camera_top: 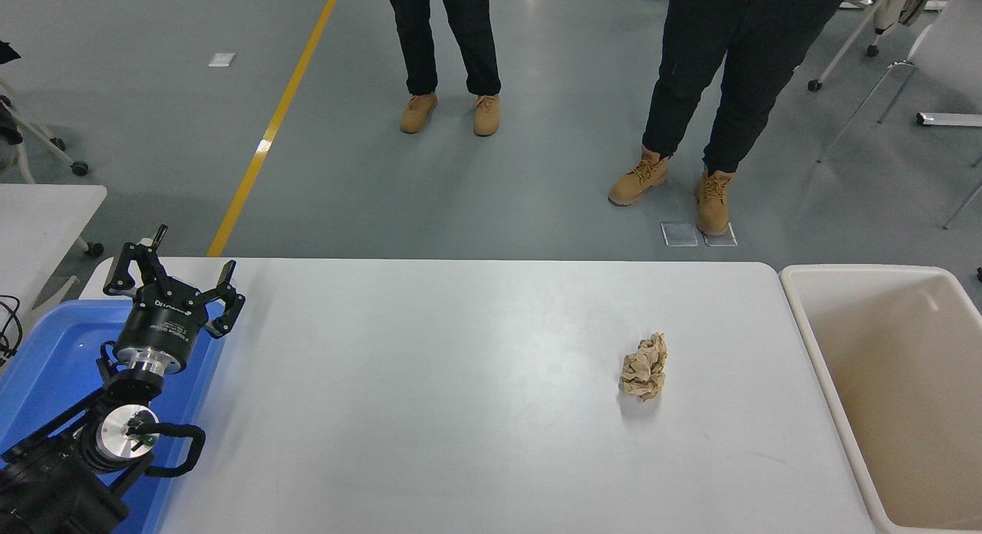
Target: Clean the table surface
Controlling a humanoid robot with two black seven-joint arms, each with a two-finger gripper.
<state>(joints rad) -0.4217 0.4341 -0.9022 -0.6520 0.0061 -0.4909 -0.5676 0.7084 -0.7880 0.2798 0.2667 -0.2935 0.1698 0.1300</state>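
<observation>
The table surface (430, 380) is a wide white top filling the lower part of the head view. A crumpled ball of brown paper (644, 367) lies on its right half, with nothing touching it. My left gripper (175, 277) is parked at the table's left end above a blue bin, open, with nothing between its fingers. My right arm and its gripper are out of view.
A blue bin (46, 365) sits at the left end under my left arm. A beige bin (905, 388) stands off the right end, nothing showing inside it. Two people in tan boots (667, 185) stand beyond the far edge. A smaller white table (38, 212) is at the left.
</observation>
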